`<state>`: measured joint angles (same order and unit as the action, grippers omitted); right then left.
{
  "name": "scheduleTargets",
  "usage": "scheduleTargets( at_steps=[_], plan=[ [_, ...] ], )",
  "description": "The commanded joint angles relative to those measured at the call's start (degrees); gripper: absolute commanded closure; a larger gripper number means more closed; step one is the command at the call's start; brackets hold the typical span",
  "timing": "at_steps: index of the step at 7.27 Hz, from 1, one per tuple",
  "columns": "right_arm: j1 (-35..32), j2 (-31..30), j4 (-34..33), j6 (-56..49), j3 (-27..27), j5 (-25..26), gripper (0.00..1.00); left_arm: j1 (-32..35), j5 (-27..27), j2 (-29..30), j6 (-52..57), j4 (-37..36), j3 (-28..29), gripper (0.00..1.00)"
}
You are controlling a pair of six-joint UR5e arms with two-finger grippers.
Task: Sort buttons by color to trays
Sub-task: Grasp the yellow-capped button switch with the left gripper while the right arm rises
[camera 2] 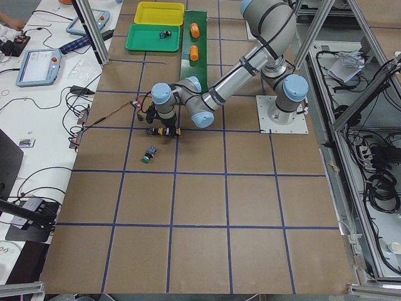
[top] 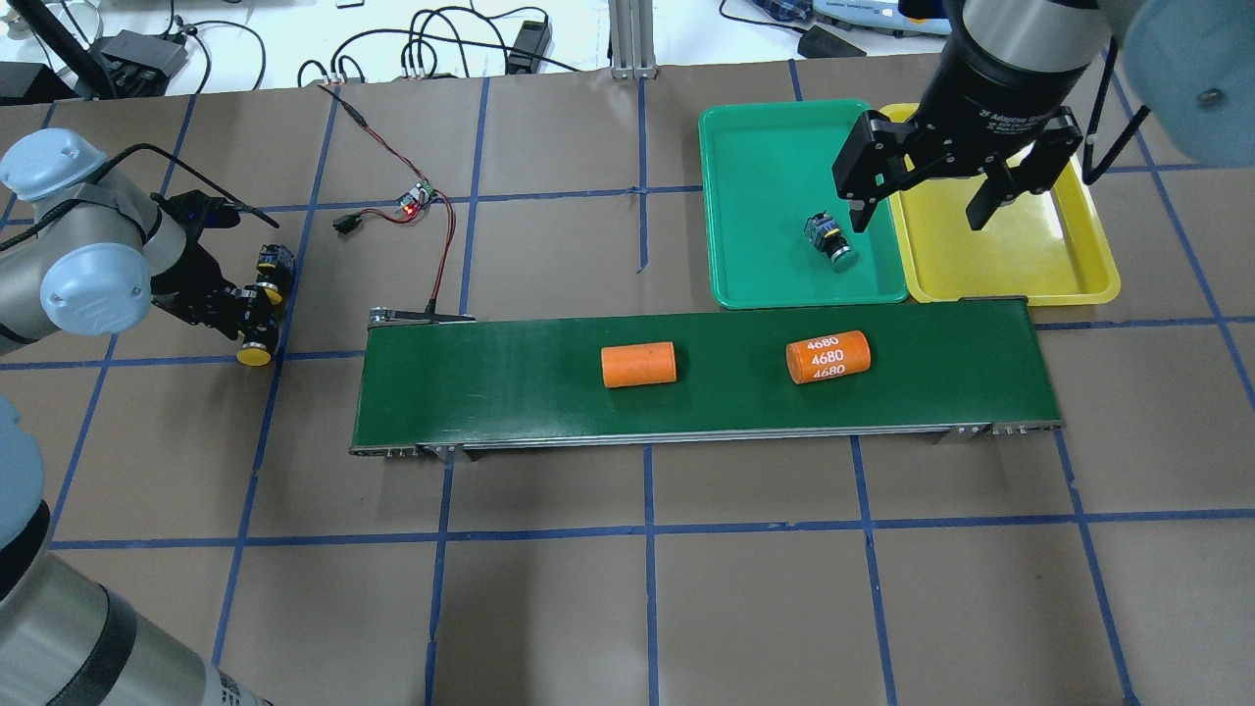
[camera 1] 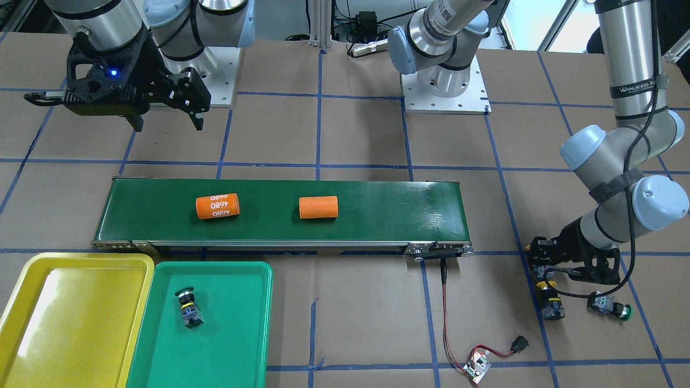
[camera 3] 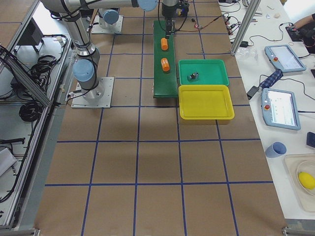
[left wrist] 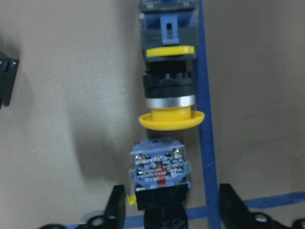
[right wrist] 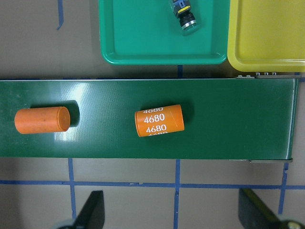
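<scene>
The left pincer (left wrist: 172,210) stands wide astride a yellow-capped black-and-grey push-button (left wrist: 159,171) on the brown table (left wrist: 62,95). The right pincer (top: 918,221) hangs wide and empty above it.

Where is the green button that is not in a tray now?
In the front-facing view the green button lies on the table at the lower right, close beside the left hand.

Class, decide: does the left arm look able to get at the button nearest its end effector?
Probably yes: the open left end effector straddles the nearer button, with nothing between; the second yellow button lies just beyond.
</scene>
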<state>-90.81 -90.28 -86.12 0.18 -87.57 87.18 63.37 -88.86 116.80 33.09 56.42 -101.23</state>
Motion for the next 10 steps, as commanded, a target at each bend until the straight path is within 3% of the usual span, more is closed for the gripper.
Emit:
scheduleTargets(
  at_steps=[1,3,6,8,10],
  plan=[
    [-0.1,-0.2,0.0,0.0,-0.1,0.1,0.00,0.1,-0.4,-1.0,0.0,3.2,1.6,1.00],
    [-0.1,-0.2,0.0,0.0,-0.1,0.0,0.00,1.0,-0.2,-3.9,0.0,8.1,2.7,1.00],
    [-0.1,-0.2,0.0,0.0,-0.1,-0.1,0.00,10.3,0.3,-11.7,5.0,27.4,5.8,1.00],
    [-0.1,-0.1,0.1,-0.1,-0.1,0.2,0.00,20.6,-0.2,-17.2,7.2,31.4,4.3,1.00],
    [0.3,-0.2,0.5,-0.1,-0.1,0.4,0.00,27.2,-0.1,-19.5,10.9,26.9,0.2,1.00]
  ],
)
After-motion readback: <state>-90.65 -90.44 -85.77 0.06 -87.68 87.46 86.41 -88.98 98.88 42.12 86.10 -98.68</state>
